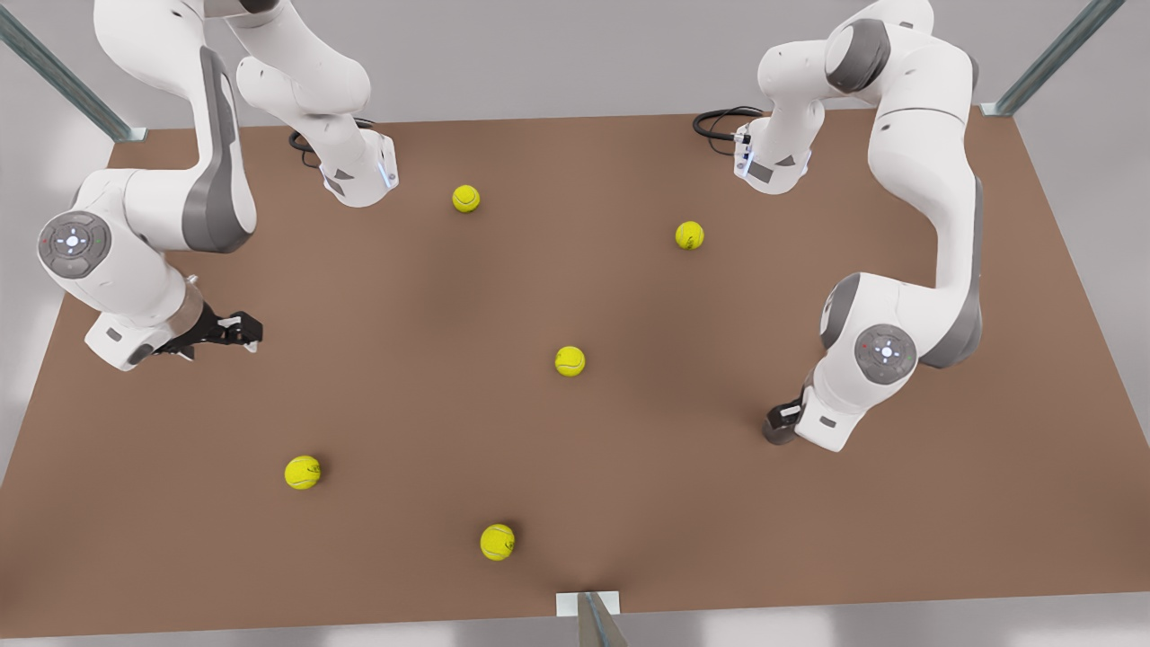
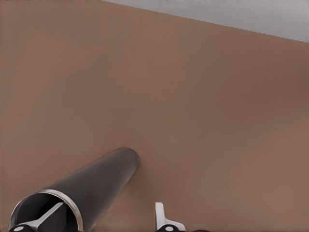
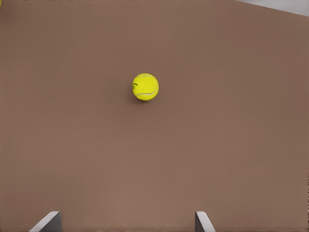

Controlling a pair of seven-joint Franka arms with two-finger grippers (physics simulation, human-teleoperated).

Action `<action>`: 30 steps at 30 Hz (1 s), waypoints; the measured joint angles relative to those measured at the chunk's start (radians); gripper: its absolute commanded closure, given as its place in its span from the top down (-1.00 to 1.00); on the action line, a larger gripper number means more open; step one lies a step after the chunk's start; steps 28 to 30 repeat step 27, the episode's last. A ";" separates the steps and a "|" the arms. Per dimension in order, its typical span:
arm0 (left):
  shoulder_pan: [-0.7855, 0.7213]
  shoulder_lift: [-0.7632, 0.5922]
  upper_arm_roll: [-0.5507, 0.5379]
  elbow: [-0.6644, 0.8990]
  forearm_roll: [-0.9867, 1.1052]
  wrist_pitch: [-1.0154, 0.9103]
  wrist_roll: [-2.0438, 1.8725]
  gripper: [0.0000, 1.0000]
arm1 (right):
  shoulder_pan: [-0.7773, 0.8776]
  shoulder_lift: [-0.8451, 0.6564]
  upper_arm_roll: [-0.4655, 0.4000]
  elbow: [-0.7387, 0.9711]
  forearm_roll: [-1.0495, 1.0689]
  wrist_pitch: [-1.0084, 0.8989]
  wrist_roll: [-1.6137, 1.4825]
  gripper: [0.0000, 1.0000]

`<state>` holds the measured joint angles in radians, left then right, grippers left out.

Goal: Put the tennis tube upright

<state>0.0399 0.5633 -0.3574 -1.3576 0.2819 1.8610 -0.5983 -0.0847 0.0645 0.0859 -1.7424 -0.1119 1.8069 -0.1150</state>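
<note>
The tennis tube (image 2: 96, 181) is a dark grey cylinder with a light rim. It runs from the left gripper (image 2: 108, 212) down to the brown table (image 2: 203, 96), where its far end rests. One finger (image 2: 48, 217) is inside the tube's open end and the other finger (image 2: 161, 215) is outside, with a wide gap between them, so the gripper is open. In the front view the tube (image 1: 776, 434) is a short dark stub under the left gripper (image 1: 783, 418) on the front view's right, seen nearly end-on. The right gripper (image 1: 244, 331) hangs open at the front view's left.
Several yellow tennis balls lie scattered on the table (image 1: 404, 404), among them one at the middle (image 1: 570, 360) and one near the front edge (image 1: 497, 542). One ball (image 3: 145, 87) lies ahead of the right gripper (image 3: 126, 217). Metal posts stand at the table's corners.
</note>
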 measured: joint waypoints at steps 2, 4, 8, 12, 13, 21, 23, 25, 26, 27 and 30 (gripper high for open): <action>0.000 -0.002 0.002 0.000 0.007 -0.012 -0.001 0.99 | -0.001 0.000 0.000 0.000 0.000 -0.001 0.000 1.00; 0.000 -0.002 0.002 0.000 0.010 -0.013 -0.001 0.99 | 0.002 0.000 0.000 0.000 0.000 -0.001 0.000 1.00; 0.000 0.000 0.002 0.000 0.014 -0.014 -0.001 0.99 | 0.002 0.000 0.000 0.000 0.000 -0.001 0.000 1.00; -0.004 -0.004 -0.007 0.070 0.014 -0.114 0.013 0.99 | 0.000 0.000 0.000 0.000 0.000 -0.001 0.000 1.00; -0.009 -0.005 -0.016 0.118 0.013 -0.185 0.020 0.99 | 0.001 0.001 0.000 0.000 0.000 -0.001 0.000 1.00; -0.032 -0.502 0.318 0.003 -0.054 -0.613 0.600 0.99 | 0.001 0.002 0.000 0.000 0.000 -0.003 0.000 1.00; -0.055 -0.773 0.266 -0.445 -0.149 -0.253 0.601 0.99 | 0.001 0.002 0.000 0.000 0.000 -0.003 0.000 1.00; -0.036 -0.758 0.264 -0.446 -0.204 -0.261 0.601 0.99 | 0.001 0.002 0.000 0.000 0.000 -0.003 0.000 1.00; -0.055 -0.757 0.263 -0.445 -0.222 -0.267 0.601 0.99 | 0.001 0.002 0.000 0.000 0.000 -0.003 -0.001 1.00; -0.053 -0.755 0.262 -0.441 -0.235 -0.267 0.601 0.99 | 0.001 0.002 0.000 0.001 0.000 -0.004 -0.002 1.00; -0.053 -0.755 0.262 -0.441 -0.235 -0.267 0.601 0.99 | 0.001 0.002 0.000 0.001 0.000 -0.004 -0.002 1.00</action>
